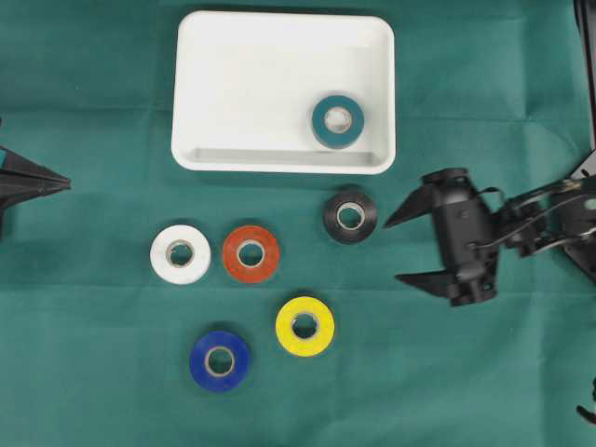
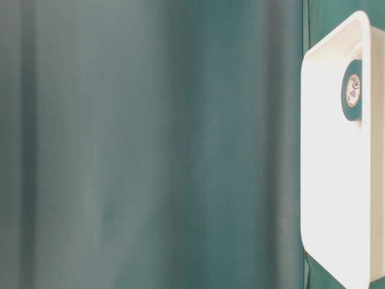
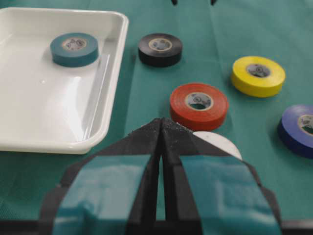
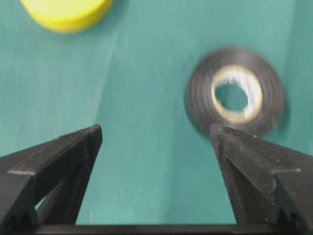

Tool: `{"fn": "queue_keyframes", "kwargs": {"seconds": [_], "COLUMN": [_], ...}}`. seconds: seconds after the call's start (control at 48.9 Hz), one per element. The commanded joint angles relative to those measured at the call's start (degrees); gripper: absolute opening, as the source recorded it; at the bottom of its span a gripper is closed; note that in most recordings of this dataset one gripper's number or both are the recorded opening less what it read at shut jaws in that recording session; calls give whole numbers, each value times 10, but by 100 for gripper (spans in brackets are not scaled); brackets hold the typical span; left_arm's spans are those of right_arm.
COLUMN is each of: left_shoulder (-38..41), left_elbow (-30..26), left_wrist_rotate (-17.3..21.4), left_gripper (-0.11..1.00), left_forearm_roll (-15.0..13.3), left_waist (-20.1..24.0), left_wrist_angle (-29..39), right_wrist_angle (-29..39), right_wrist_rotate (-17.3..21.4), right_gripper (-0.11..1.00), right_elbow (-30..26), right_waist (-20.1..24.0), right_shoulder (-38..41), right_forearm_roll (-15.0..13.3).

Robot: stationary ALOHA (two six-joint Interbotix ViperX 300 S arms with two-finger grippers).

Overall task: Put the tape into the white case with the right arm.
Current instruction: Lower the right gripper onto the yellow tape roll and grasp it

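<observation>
The white case (image 1: pixel 214 102) lies at the top of the green cloth with a teal tape roll (image 1: pixel 337 121) in its lower right corner. Below it lie a black tape roll (image 1: pixel 350 217), a white roll (image 1: pixel 180 253), a red roll (image 1: pixel 250 253), a yellow roll (image 1: pixel 304 326) and a blue roll (image 1: pixel 220 360). My right gripper (image 1: pixel 399 250) hovers open and empty just right of the black roll, which shows ahead of the right finger in the right wrist view (image 4: pixel 234 93). My left gripper (image 1: pixel 65 182) is shut at the left edge, holding nothing.
The case rim (image 3: pixel 115 83) runs close to the black roll (image 3: pixel 160 49). In the left wrist view the red roll (image 3: pixel 198 105), yellow roll (image 3: pixel 257 75) and blue roll (image 3: pixel 298 128) lie ahead of the shut fingers.
</observation>
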Motion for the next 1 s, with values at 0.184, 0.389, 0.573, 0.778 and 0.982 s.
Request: {"fn": "queue_keyframes", "kwargs": {"seconds": [0.184,0.389,0.573,0.778,0.982], "left_shoulder": [4,4,4,3,4], "left_elbow": [-6,-5,-4,-4,-4], "left_wrist_rotate": [-1,-1,-1,-1,-2], "left_gripper": [0,0,0,0,0], "left_forearm_roll": [-1,-1,-1,-1,-1], "left_waist": [1,1,1,1,1], "left_wrist_angle": [-3,-3,-3,0,4], "right_wrist_angle": [-8,-7,-7,-7,-5], "right_wrist_rotate": [0,0,0,0,1], "right_gripper": [63,63,63,63,63], "right_elbow": [-99,-158,-207,-238,-259], "right_waist": [20,30,40,42,43], "right_shoulder": [93,151,193,221,241], "right_forearm_roll": [-5,-5,-5,-5,-4]}}
